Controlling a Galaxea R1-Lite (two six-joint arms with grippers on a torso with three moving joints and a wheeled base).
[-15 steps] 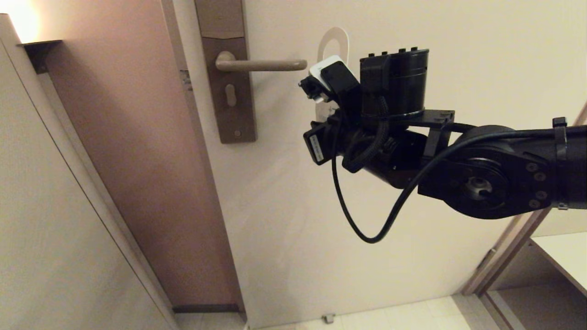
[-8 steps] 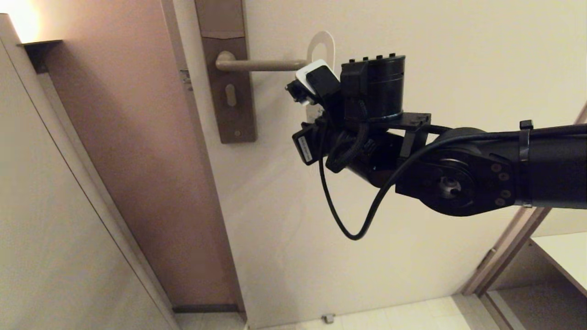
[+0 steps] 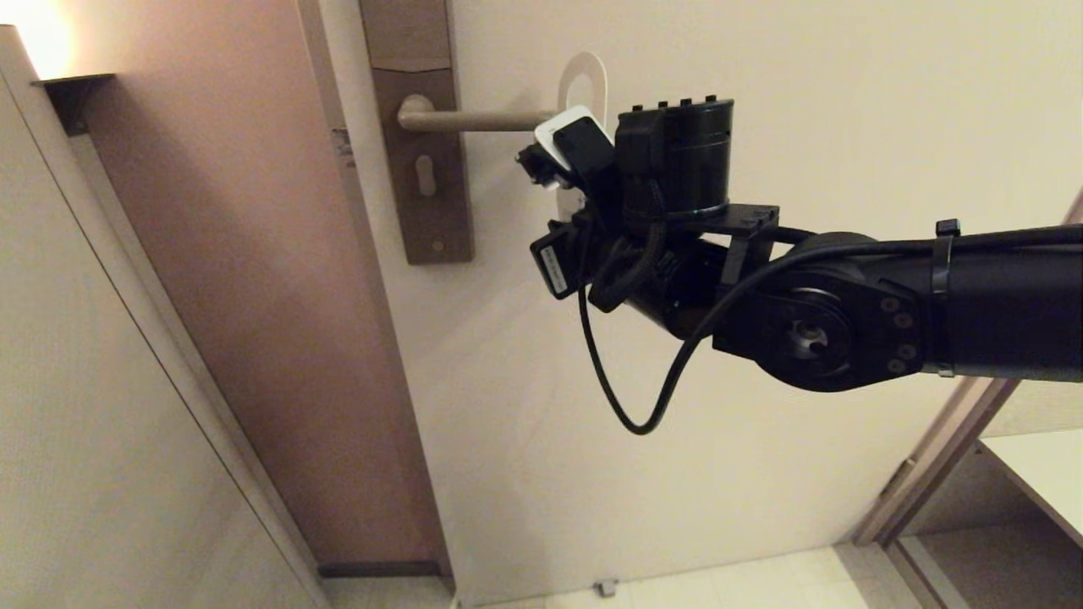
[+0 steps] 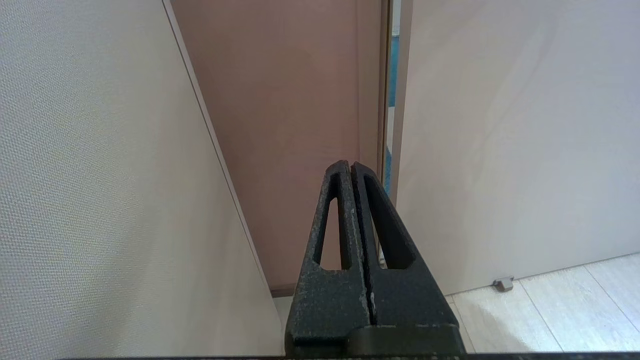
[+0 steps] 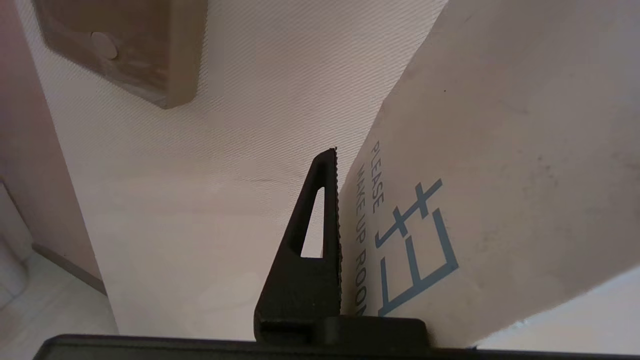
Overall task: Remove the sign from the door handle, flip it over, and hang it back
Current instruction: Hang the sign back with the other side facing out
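The sign (image 3: 584, 59) is held upright in front of the door, and only its white rounded top with the oval hole shows above my right wrist. The hole sits at the free end of the door handle (image 3: 474, 121), a slim horizontal lever. That end is hidden behind my wrist, so I cannot tell whether it passes through the hole. My right gripper (image 5: 337, 160) is shut on the sign (image 5: 475, 175), whose white side reads "PLEASE MAKE UP ROOM" in teal. One black finger (image 5: 320, 240) shows, the other is behind the card. My left gripper (image 4: 350, 167) is shut and empty, parked low near the door frame.
The brown lock plate (image 3: 423, 194) carries the handle on the cream door (image 3: 525, 474). A brown door jamb (image 3: 254, 296) and pale wall (image 3: 101, 423) stand to the left. A small door stop (image 3: 604, 586) sits on the floor, and a shelf (image 3: 1036, 474) is at lower right.
My right arm has moved left with the sign. The sign's hole has gone from right of the handle's end to level with it.
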